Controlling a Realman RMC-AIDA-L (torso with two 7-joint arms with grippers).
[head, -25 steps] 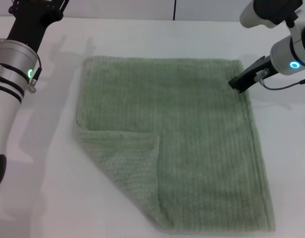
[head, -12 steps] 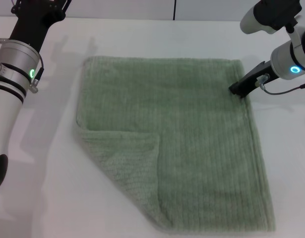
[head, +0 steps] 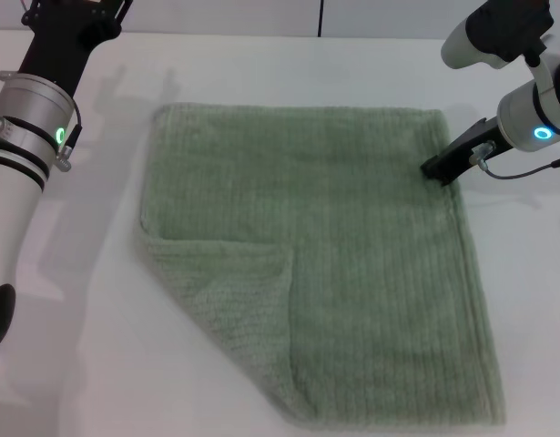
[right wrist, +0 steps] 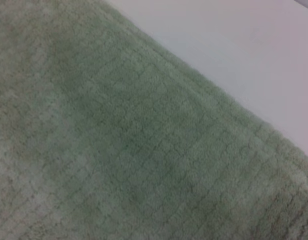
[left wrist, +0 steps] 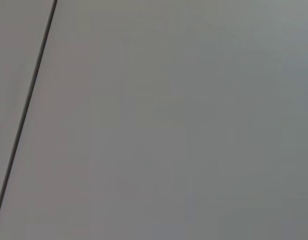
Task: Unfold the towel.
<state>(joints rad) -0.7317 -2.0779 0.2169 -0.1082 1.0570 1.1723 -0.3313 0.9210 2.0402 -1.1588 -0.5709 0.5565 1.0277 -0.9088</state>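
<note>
The sage-green towel (head: 352,228) lies flat on the white table (head: 88,346), and its near left corner (head: 229,291) is folded over onto it in a triangle. My right gripper (head: 436,169) is low at the towel's right edge, close to the far right corner, with its dark tip on or just above the hem. The right wrist view shows the towel's ribbed cloth (right wrist: 118,150) and its edge against the table (right wrist: 234,50) from close up. My left gripper (head: 66,23) is at the far left, away from the towel, partly cut off by the head view's top edge.
Bare white table surrounds the towel on the left, far and right sides. A dark seam (head: 320,18) runs up the panel behind the far end of the table. The left wrist view shows only the plain upright panel with a dark line (left wrist: 23,115).
My right gripper has shifted slightly right and toward me along the towel's right edge. The towel and the left arm have not visibly moved.
</note>
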